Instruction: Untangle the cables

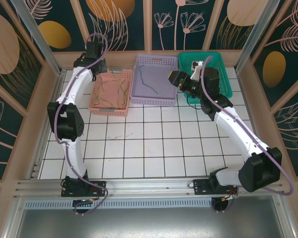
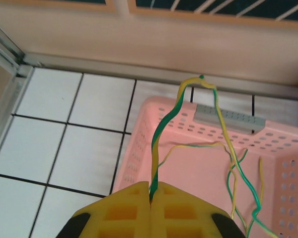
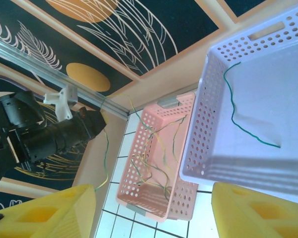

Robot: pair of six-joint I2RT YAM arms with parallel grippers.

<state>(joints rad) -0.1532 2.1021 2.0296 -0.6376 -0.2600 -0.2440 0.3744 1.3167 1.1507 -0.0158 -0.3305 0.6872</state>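
Note:
My left gripper [image 2: 151,192] is shut on a yellow-green cable [image 2: 165,124]. That cable rises to a bend and drops into the pink basket [image 2: 198,173], where several more thin yellow and green cables [image 2: 236,168] lie tangled. From above, the left gripper [image 1: 97,60] hangs over the back of the pink basket [image 1: 109,110]. One thin dark green cable [image 3: 232,106] lies alone in the lilac basket [image 3: 203,124]. My right gripper [image 3: 154,213] is open with nothing between its fingers, and hovers at the right edge of the lilac basket [image 1: 154,100].
A green basket [image 1: 223,74] stands at the back right, partly under the right arm. All three baskets line the back wall. The white tiled floor [image 1: 144,144] stretches in front of them. Metal frame posts stand at the corners.

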